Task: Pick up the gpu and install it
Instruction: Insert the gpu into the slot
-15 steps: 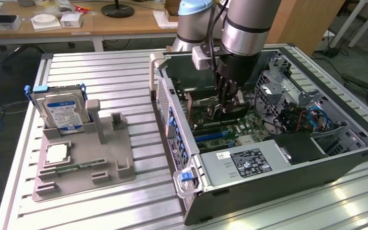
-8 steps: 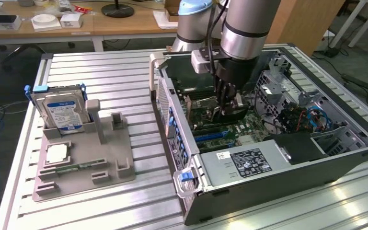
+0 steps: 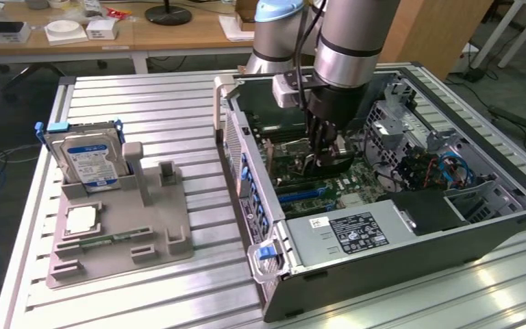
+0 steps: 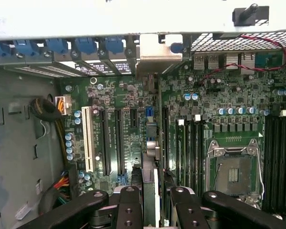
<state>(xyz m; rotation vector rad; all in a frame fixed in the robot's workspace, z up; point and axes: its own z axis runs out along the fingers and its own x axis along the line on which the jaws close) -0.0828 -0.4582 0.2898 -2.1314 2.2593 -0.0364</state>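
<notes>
The gpu (image 4: 151, 143) appears edge-on in the wrist view, as a thin card running from between my fingers to its silver bracket (image 4: 155, 59) at the case's rear slot openings. My gripper (image 4: 152, 185) is shut on it, with one black finger (image 4: 130, 200) on each side. The card stands upright over the green motherboard (image 4: 114, 95), in line with an expansion slot; whether it is seated I cannot tell. In the exterior view my gripper (image 3: 329, 154) reaches down into the open computer case (image 3: 409, 240).
Blue slot latches (image 4: 86, 46) line the case's rear wall. The CPU socket (image 4: 233, 164) and memory slots (image 4: 279, 157) lie beside the card. On the slatted table, a grey fixture (image 3: 153, 226) holds a hard drive (image 3: 88, 161), a chip (image 3: 82, 219) and a memory stick (image 3: 112, 240).
</notes>
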